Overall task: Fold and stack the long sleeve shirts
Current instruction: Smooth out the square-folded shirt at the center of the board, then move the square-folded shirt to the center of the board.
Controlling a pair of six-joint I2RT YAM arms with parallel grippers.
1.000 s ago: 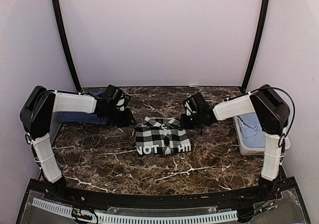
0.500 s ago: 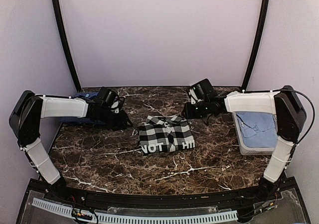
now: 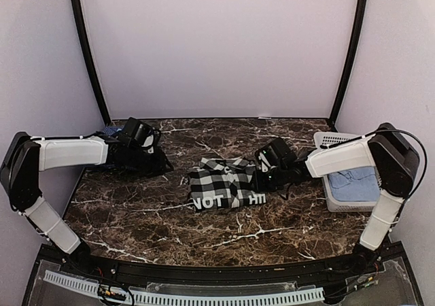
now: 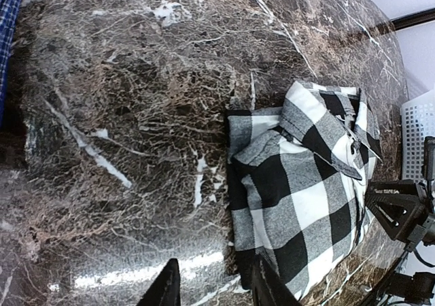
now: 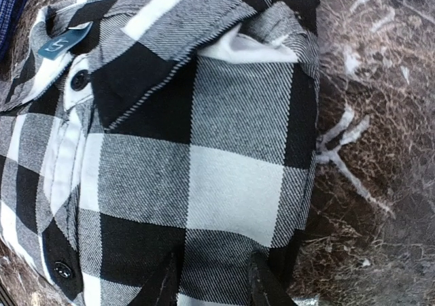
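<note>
The dark brown marbled tabletop carries all items noted. The left arm extends along the left side towards the far-left corner; the right arm reaches inward from the right side towards the centre. The black-and-white checked shirt lies folded into a compact rectangle near the middle of the tabletop, collar towards the far edge, with a band of white lettering along its near edge. A white slotted basket stands at the right edge, holding a light blue garment. The dark blue shirt lies at the far-left corner, largely hidden behind the left arm in the top view; only a strip of its fine check shows at the edge of the left wrist view, so its fold cannot be judged. The left gripper is released: its fingers stand apart over bare marble, well to the left of the checked shirt, with nothing between them. The right gripper is at the right side of the checked shirt, fingers parted over the cloth; no fold is seen pinched, so it reads as released. A teal label sits inside the collar, and a dark button lies just beside it on the placket.
</note>
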